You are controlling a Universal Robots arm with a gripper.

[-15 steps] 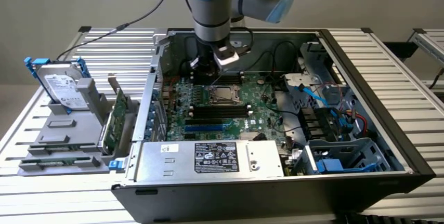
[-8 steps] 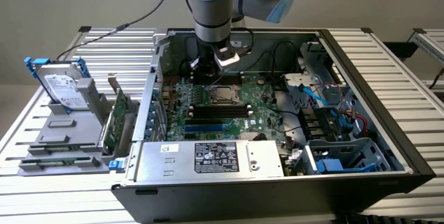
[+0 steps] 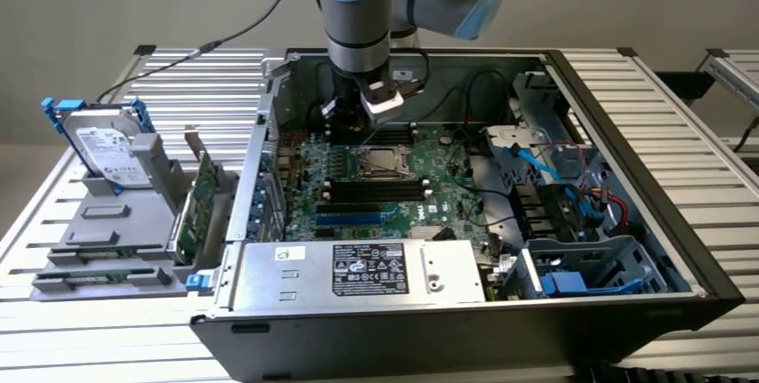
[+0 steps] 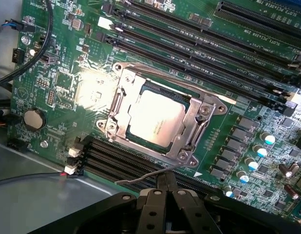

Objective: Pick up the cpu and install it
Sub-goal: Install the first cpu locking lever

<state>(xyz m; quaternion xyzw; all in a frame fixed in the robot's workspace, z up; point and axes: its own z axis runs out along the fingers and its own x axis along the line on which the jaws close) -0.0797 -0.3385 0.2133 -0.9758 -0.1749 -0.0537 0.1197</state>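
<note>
The cpu [image 4: 155, 119] is a flat silver square lying in its socket on the green motherboard [image 4: 58, 73], framed by the metal load plate [image 4: 201, 114]. In the exterior view the cpu [image 3: 382, 163] sits mid-board inside the open computer case [image 3: 617, 134]. My gripper [image 4: 165, 184] hovers just off one side of the socket, its dark fingers shut together with nothing visibly between them. A thin wire lever [image 4: 141, 178] of the socket runs right past the fingertips; I cannot tell whether they touch it. The arm reaches down into the case, with the gripper [image 3: 347, 130] just behind the socket.
Black memory slots [image 3: 373, 189] lie in front of the socket, and a power supply [image 3: 368, 272] sits at the case front. Blue cables [image 3: 539, 165] and drive bays fill the exterior view's right. Outside, a hard drive with blue bracket [image 3: 107, 147] and a green card [image 3: 202, 196] stand on a grey rack.
</note>
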